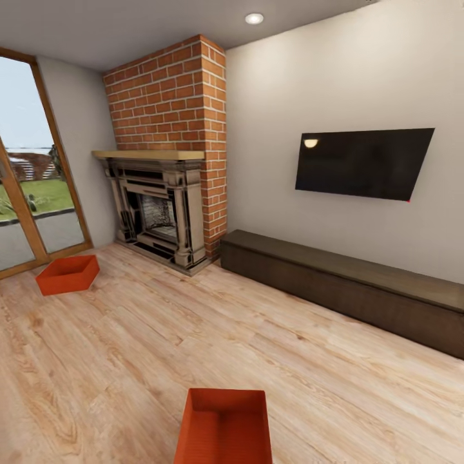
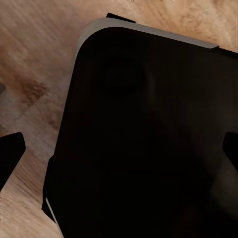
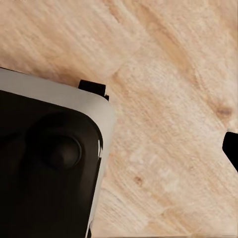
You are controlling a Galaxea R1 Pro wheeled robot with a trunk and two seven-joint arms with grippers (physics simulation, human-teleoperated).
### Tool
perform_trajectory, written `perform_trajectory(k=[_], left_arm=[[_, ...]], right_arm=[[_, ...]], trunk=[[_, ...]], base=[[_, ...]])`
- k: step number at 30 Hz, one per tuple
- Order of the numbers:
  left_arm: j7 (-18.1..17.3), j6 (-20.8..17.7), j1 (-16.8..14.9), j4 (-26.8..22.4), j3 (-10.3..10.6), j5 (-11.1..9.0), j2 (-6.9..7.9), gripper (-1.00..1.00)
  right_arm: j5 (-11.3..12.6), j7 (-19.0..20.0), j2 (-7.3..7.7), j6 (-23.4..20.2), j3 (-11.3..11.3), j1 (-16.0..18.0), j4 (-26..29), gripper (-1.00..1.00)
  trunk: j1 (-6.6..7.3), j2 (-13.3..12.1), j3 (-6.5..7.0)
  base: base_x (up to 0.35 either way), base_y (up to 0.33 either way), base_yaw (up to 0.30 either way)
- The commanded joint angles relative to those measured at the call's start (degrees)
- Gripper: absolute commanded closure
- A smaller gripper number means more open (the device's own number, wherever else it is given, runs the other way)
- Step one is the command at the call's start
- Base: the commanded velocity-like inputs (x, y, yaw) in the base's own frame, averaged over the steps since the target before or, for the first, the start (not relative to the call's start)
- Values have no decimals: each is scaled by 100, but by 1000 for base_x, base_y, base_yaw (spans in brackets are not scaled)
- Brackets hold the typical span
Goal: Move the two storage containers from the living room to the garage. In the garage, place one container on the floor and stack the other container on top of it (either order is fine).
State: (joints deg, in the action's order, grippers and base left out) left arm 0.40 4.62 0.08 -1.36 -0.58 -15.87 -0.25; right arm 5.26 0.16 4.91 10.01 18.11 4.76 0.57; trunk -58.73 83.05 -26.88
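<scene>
Two storage containers are on the light wood-plank floor (image 1: 322,380): one storage container (image 1: 67,274) near the glass door (image 1: 32,206) and the other storage container (image 1: 225,426) at the head view's bottom edge. There is one red brick fireplace (image 1: 169,161) with one pale mantel (image 1: 147,154), one black wall TV (image 1: 362,162), one long dark low cabinet (image 1: 348,283), and one round ceiling light (image 1: 254,19).
</scene>
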Motion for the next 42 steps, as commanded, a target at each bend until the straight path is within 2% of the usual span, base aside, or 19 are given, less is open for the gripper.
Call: perform_trajectory(k=[1, 42], left_arm=[[4, 13, 1, -4, -3, -22, -1, -100], [4, 13, 1, -4, -3, -22, -1, -100]], right_arm=[[57, 2, 0, 18, 47, 4, -4, -100], [17, 10, 13, 8, 87, 4, -4, -100]], trunk=[[0, 3, -5], [0, 3, -5]], base=[[0, 0, -231], [0, 13, -15]])
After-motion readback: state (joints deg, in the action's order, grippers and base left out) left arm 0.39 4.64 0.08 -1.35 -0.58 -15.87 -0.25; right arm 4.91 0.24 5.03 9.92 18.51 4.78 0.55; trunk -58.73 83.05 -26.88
